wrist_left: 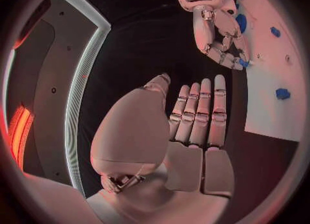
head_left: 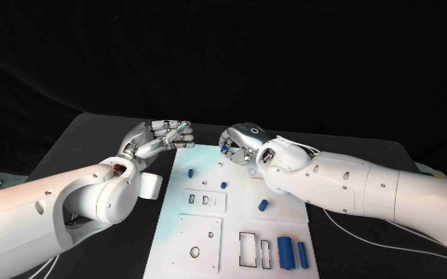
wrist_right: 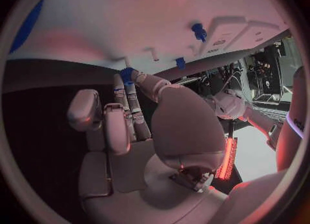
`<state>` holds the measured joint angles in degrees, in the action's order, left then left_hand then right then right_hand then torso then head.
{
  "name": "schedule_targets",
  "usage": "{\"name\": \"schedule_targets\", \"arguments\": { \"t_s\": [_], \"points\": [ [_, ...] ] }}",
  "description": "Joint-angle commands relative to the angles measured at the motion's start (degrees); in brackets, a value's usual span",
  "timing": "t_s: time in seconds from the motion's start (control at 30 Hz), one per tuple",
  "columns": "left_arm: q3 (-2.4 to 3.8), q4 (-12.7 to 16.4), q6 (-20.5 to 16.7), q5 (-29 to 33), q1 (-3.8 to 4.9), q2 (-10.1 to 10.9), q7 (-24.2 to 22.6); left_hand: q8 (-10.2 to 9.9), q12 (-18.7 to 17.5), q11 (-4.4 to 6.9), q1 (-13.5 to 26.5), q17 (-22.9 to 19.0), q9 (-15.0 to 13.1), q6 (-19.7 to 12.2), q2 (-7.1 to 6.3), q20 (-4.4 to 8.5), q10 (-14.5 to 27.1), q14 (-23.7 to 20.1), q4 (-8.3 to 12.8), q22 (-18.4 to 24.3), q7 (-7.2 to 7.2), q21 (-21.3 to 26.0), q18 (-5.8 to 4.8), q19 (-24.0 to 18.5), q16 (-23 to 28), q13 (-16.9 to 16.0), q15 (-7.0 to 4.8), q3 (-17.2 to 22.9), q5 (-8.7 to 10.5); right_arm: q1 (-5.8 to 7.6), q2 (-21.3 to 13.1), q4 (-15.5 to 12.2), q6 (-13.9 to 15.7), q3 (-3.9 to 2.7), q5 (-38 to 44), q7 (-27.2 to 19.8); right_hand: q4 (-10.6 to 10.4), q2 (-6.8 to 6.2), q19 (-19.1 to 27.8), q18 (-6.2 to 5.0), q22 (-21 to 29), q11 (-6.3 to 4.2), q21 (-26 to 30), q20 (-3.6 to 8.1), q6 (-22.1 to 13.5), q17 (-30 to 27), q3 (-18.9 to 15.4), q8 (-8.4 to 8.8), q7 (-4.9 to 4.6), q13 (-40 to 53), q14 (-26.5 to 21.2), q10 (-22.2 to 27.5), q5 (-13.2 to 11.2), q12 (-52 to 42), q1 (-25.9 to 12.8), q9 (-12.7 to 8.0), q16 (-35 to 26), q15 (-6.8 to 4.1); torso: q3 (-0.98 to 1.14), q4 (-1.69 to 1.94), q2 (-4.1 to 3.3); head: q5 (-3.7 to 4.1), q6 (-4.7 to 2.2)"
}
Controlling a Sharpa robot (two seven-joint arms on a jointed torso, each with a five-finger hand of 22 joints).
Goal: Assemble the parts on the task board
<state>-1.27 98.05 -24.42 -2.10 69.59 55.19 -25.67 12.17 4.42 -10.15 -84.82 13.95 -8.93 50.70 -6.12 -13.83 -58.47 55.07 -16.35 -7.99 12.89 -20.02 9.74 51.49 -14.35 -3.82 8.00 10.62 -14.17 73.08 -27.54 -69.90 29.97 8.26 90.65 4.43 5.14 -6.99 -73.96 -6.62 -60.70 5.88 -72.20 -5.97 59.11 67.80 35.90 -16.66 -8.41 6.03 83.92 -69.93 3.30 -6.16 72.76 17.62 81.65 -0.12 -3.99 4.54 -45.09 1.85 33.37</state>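
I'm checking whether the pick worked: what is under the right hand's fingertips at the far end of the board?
The right hand has a small blue part at its fingertips, over the task board's far edge. Whether the part has lifted off the board cannot be told.

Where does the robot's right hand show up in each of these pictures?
Head view: the right hand is mid-picture, at the board's far edge.
Left wrist view: it is beyond the left hand's fingertips, reaching down to the board's edge.
Right wrist view: it is in the middle, seen from behind, pinching a blue part.
Shared landmark: the white board.
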Motion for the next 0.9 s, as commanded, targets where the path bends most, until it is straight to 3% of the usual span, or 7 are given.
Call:
{"name": "schedule_targets", "arguments": {
  "t_s": [0.03, 0.23, 0.43, 0.63, 0.8, 0.9],
  "points": [
    [0.06, 0.1, 1.1, 0.1, 0.14, -0.1, -0.3, -0.1, -0.2, -0.12, -0.2, 0.1, 0.1, 0.3, -0.39, -0.08, 0.1, -0.6, 0.0, 0.1, 0.04, 0.1, 0.58, -0.2, 0.2, 0.0, 0.09, 0.2, 0.32, -0.38, 0.0, 0.0, -2.7, 0.21, 0.2, -0.3, 0.0, 1.26, 0.4, 0.69, 0.0, -1.56, 0.0, 0.10, -0.2, 0.0, 0.2, -0.31, 0.06, 0.6, 2.2, -1.0, 0.2, -0.1, 0.6, 0.1, 0.3, 0.01, -0.02, 0.00, -0.05, -0.09, 0.18],
    [0.07, 0.0, 1.0, 0.1, 0.15, -0.1, -0.3, -0.1, -0.2, -0.12, -0.2, 0.1, 0.1, 0.3, -0.39, -0.08, 0.1, -0.6, 0.0, 0.1, 0.04, 0.1, 0.58, -0.2, 0.2, 0.0, 0.09, 0.2, 0.32, -0.45, -0.3, -0.5, -3.2, 0.22, 0.2, -0.2, 0.0, 1.19, 0.4, 0.69, 0.0, -1.58, 0.0, 0.09, -0.2, 0.0, 0.2, -0.36, 0.08, 0.6, 2.2, -1.0, 0.2, -0.1, 0.5, 0.1, 0.3, 0.01, -0.04, -0.09, -0.08, -0.26, 0.23],
    [0.07, -0.1, 1.0, 0.1, 0.15, 0.0, -0.2, -0.1, -0.2, -0.12, -0.2, 0.1, 0.1, 0.3, -0.39, -0.08, 0.1, -0.6, 0.0, 0.1, 0.04, 0.1, 0.58, -0.2, 0.2, 0.0, 0.09, 0.2, 0.32, -0.51, -0.7, -0.8, -2.6, 0.23, 0.3, 0.0, -0.1, 1.14, 0.5, 0.66, 0.1, -1.58, 0.1, 0.08, -0.3, -0.1, 0.1, -0.39, 0.09, 0.7, 2.2, -1.1, 0.2, -0.1, 0.5, 0.2, 0.3, 0.01, -0.07, 0.07, -0.07, -0.26, 0.21],
    [0.07, -0.3, 1.0, 0.1, 0.17, 0.1, -0.1, -0.1, -0.2, -0.13, -0.2, 0.1, 0.1, 0.3, -0.39, -0.10, 0.1, -0.6, 0.0, 0.1, 0.05, 0.2, 0.59, -0.3, 0.3, 0.0, 0.10, 0.3, 0.33, -0.58, -0.9, -1.0, -1.4, 0.23, 0.5, 0.6, 0.0, 1.07, 0.5, 0.63, 0.2, -1.60, 0.1, 0.07, -0.3, -0.1, 0.2, -0.45, 0.11, 0.7, 2.2, -1.0, 0.3, -0.1, 0.4, 0.3, 0.4, 0.00, -0.05, -0.13, -0.12, -0.54, 0.05],
    [0.07, -0.5, 1.0, 0.1, 0.20, 0.0, -0.1, -0.1, -0.2, -0.13, -0.2, 0.1, 0.1, 0.3, -0.39, -0.10, 0.1, -0.6, 0.0, 0.1, 0.05, 0.2, 0.59, -0.3, 0.3, 0.0, 0.10, 0.3, 0.33, -0.64, -0.6, -1.1, -0.9, 0.22, 0.8, 0.9, 0.0, 1.07, 0.5, 0.63, 0.2, -1.60, 0.1, 0.07, -0.3, -0.1, 0.2, -0.45, 0.11, 0.7, 2.2, -1.0, 0.3, -0.1, 0.4, 0.3, 0.4, 0.00, -0.05, 0.11, -0.15, -0.29, -0.07],
    [0.07, -0.7, 1.0, 0.1, 0.20, -0.1, -0.1, -0.1, -0.3, -0.14, -0.2, 0.1, 0.1, 0.3, -0.40, -0.12, 0.1, -0.6, 0.0, 0.1, 0.07, 0.2, 0.59, -0.4, 0.3, 0.0, 0.12, 0.3, 0.33, -0.71, -0.6, -1.2, -0.8, 0.22, 0.9, 0.9, 0.0, 0.91, 0.7, 0.59, 0.3, -1.55, 0.2, 0.05, -0.5, 0.0, 0.2, -0.46, 0.08, 0.7, 2.2, -0.8, 0.4, 0.1, 0.3, 0.4, 0.4, 0.02, -0.06, 0.08, -0.12, -0.29, -0.07]
  ]
}}
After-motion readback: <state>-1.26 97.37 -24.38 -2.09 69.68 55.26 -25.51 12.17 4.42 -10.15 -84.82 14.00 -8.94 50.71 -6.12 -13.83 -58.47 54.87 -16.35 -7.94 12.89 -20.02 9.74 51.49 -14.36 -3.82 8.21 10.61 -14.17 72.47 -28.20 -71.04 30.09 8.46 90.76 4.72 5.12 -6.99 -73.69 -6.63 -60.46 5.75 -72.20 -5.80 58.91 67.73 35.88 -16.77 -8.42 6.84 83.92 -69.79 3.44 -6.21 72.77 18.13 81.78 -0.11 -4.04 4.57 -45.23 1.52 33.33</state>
